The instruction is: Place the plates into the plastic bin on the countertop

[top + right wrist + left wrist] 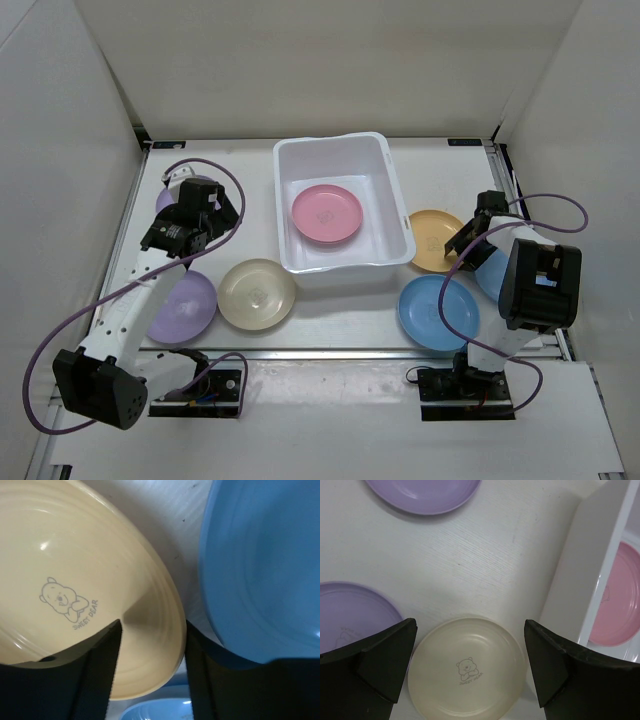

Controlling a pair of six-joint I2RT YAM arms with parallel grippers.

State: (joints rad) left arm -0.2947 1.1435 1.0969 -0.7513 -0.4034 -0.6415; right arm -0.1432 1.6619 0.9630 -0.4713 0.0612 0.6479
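Nearest the lower edge of the top view, a blue plate (pixel 438 312) is seen at lower right of the countertop (pixel 340 318). A purple plate (pixel 183 305) and a cream plate (pixel 257 293) lie side by side at lower left. In the left wrist view the left gripper (pixel 470 625) is held above the cream plate (a small bear is printed at its centre), its fingers (pixel 385 665) spread wide with nothing held.

At right centre the right gripper (pixel 152 625) is set astride the rim of the yellow-orange plate (pixel 432 240), and the gap between its fingers (pixel 95 680) is narrow. The rim is not yet pinched. A paler blue plate (pixel 488 272) is partly hidden under that arm.

Further back, the white plastic bin (pixel 385 185) is placed at centre, and one pink plate (pixel 326 213) lies flat inside it. A second purple plate (pixel 163 200) is glimpsed behind the left gripper at upper left.
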